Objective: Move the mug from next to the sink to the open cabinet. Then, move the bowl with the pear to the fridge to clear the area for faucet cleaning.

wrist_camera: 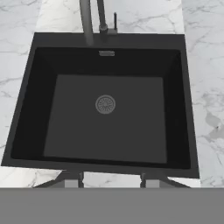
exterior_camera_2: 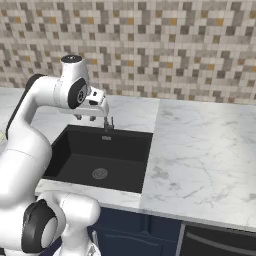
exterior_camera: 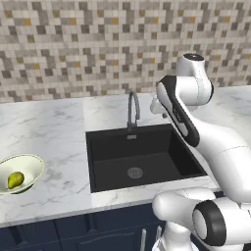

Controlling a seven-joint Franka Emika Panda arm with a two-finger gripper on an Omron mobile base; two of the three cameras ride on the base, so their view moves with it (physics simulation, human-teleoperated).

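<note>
The black sink (exterior_camera: 147,152) is set into the white marble counter, with the dark gooseneck faucet (exterior_camera: 132,110) behind its back rim. Left of the sink, at the picture's edge, stands the cream bowl (exterior_camera: 30,164) with the yellow-green pear (exterior_camera: 15,180) lying in it. My gripper (exterior_camera_2: 86,119) hangs above the sink (exterior_camera_2: 100,155), close to the faucet (exterior_camera_2: 107,122), and points down. In the hand view my gripper (wrist_camera: 111,179) is open over the front rim of the sink (wrist_camera: 105,127), nothing between its fingers, and the faucet (wrist_camera: 86,22) is at the top. The mug, open cabinet and fridge are out of view.
A broad stretch of marble counter (exterior_camera_2: 200,150) runs right of the sink. A mosaic tile wall (exterior_camera: 73,49) backs the counter. Navy base drawers (exterior_camera: 73,235) sit under the counter's front edge. My own arm crosses the sink's right side in the left base view.
</note>
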